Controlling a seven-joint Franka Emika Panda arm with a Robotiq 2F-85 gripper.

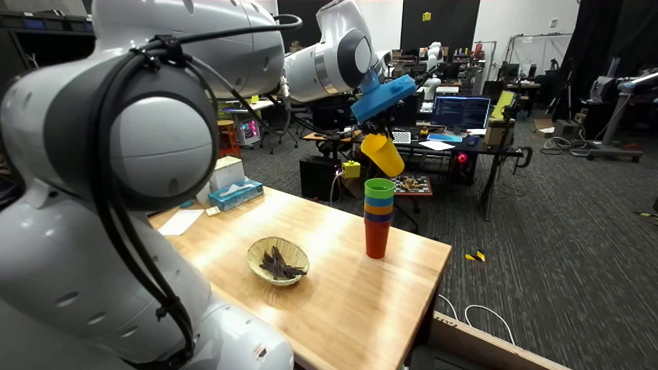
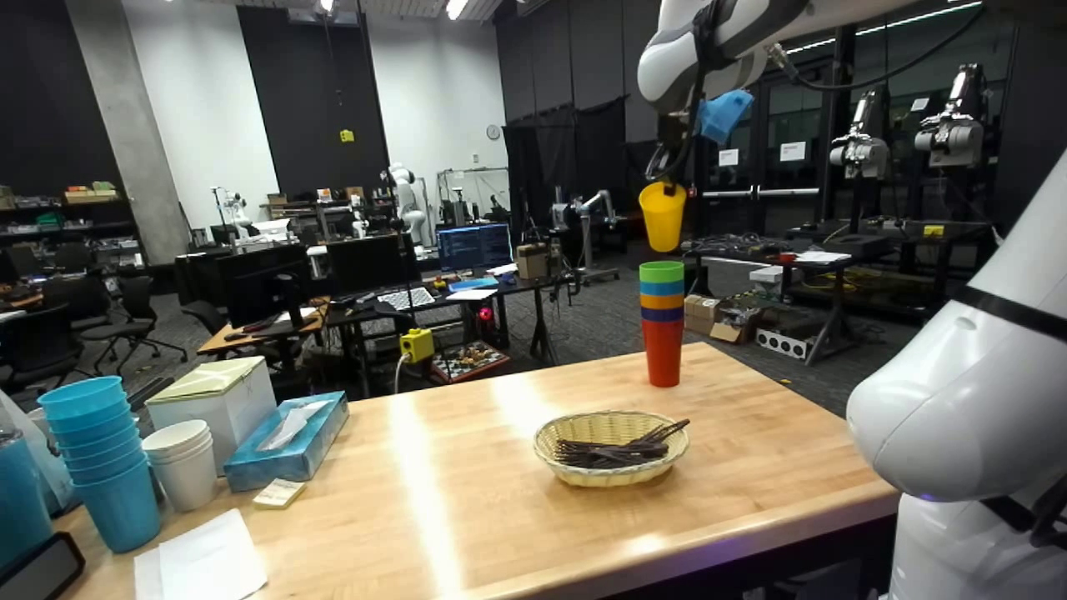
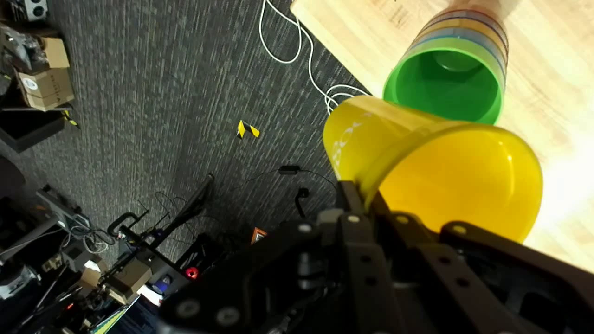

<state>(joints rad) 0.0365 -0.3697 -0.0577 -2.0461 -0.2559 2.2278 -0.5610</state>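
My gripper [image 3: 366,197] is shut on the rim of a yellow cup [image 3: 464,181], one finger inside and one outside. In both exterior views the yellow cup [image 1: 384,155] [image 2: 663,221] hangs in the air, tilted, just above a stack of nested cups. The stack stands upright on the wooden table. Its top is a green cup [image 1: 379,187] [image 2: 661,271], with blue, orange and purple bands below and a red cup [image 1: 377,239] [image 2: 663,354] at the bottom. In the wrist view the green cup [image 3: 445,88] shows its open mouth beside the yellow cup; the two look apart in the exterior views.
A wicker basket [image 2: 613,477] with dark forks [image 2: 613,452] stands on the table [image 2: 500,525]. A tissue box [image 2: 288,437], a white box [image 2: 221,408], blue cups [image 2: 100,458], white cups [image 2: 182,467] and paper [image 2: 208,558] lie at the other end. The stack stands near a table corner.
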